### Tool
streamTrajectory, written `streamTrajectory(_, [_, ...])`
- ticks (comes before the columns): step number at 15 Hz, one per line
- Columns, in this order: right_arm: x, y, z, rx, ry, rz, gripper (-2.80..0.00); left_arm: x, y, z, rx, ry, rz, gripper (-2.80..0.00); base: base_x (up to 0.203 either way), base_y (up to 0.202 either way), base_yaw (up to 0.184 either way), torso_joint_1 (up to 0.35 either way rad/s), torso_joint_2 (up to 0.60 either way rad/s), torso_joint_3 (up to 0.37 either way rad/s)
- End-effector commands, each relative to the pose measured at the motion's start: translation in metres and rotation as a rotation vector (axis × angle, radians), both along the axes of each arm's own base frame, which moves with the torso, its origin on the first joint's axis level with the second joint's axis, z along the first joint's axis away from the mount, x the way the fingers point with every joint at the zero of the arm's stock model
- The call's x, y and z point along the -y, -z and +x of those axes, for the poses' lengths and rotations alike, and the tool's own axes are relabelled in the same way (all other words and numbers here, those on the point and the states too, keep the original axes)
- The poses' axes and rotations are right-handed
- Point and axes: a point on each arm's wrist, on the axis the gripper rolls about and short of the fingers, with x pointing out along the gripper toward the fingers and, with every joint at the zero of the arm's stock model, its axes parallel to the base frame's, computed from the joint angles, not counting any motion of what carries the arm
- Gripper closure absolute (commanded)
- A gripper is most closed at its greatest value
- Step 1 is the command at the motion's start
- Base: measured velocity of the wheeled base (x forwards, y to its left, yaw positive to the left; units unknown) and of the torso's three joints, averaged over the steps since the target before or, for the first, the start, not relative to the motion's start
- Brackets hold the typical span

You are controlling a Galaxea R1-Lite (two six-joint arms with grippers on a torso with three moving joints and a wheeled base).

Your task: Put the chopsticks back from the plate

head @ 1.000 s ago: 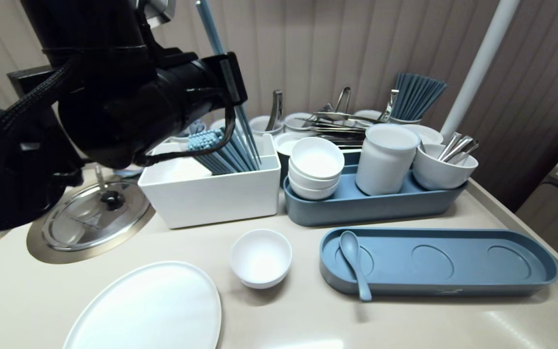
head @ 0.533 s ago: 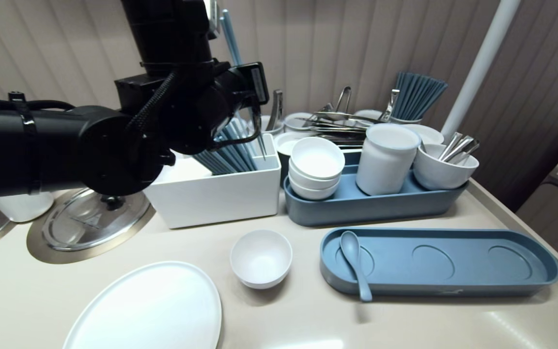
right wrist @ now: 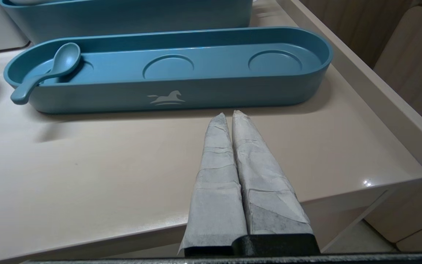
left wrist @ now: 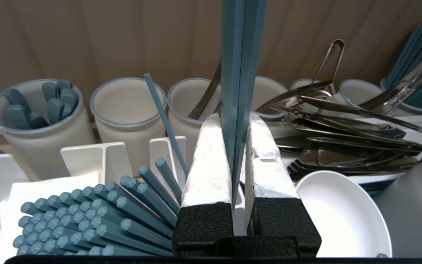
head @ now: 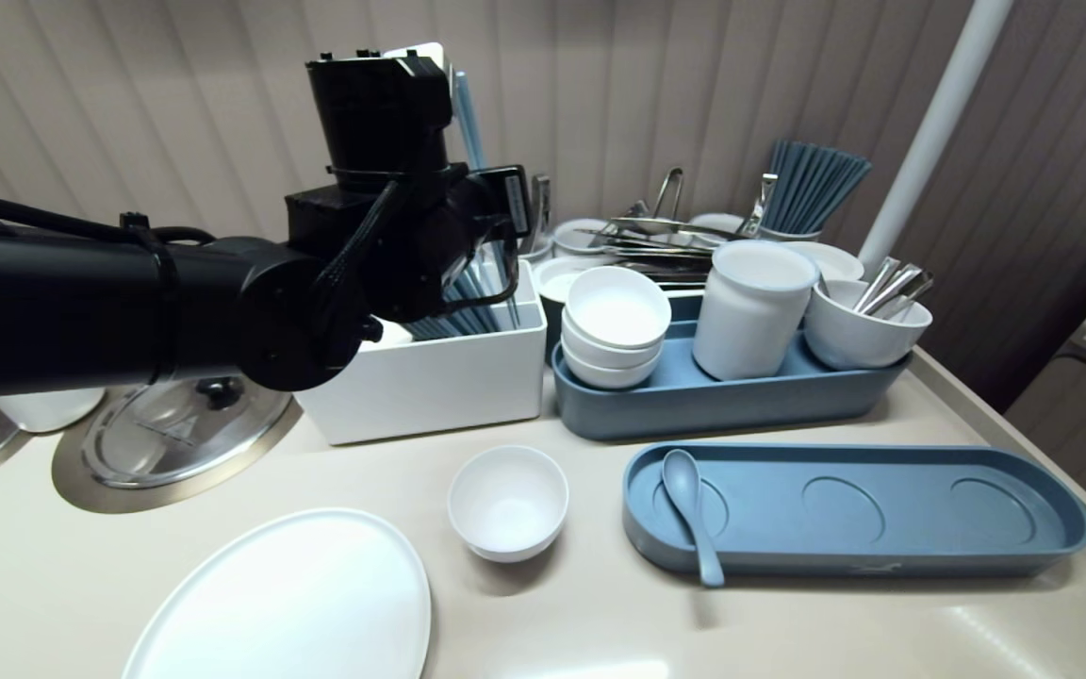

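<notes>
My left gripper (left wrist: 234,119) is shut on a pair of blue chopsticks (left wrist: 238,55) that stand nearly upright between its white pads. In the head view the left arm (head: 222,302) reaches in from the left, and the held chopsticks (head: 466,118) rise above its wrist. They hang over the back right part of a white box (head: 430,387) filled with several blue chopsticks (left wrist: 86,220). My right gripper (right wrist: 229,115) is shut and empty, low over the table's front edge, just short of a long blue tray (right wrist: 167,99).
A white bowl (head: 508,500) and a white plate (head: 288,604) sit in front. The long tray (head: 882,556) holds a blue spoon (head: 689,509). The back tray (head: 722,405) carries stacked bowls (head: 616,316), a jar (head: 752,306) and a cutlery cup (head: 863,325). A steel lid (head: 175,424) lies left.
The left arm has stretched forward and to the right, away from the camera, carrying the gripped chopsticks toward the box's back right corner. The right arm has not moved.
</notes>
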Motion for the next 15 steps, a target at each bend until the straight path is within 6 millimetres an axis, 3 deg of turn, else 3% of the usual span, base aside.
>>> streamTrajectory(1, [0.000, 0.000, 0.000, 0.001, 0.000, 0.000, 0.00, 0.000, 0.005, 0.004, -0.008, -0.009, 0.005, 0.00, 0.000, 0.000, 0.000, 0.000, 0.00, 0.000])
streamTrajectory(13, [0.000, 0.000, 0.000, 0.000, 0.000, 0.000, 0.00, -0.003, 0.049, 0.018, -0.121, -0.033, 0.062, 0.00, 0.000, 0.000, 0.000, 0.000, 0.00, 0.000])
streamTrajectory(15, [0.000, 0.000, 0.000, 0.000, 0.000, 0.000, 0.00, -0.003, 0.048, 0.018, -0.121, -0.036, 0.051, 0.00, 0.000, 0.000, 0.000, 0.000, 0.00, 0.000])
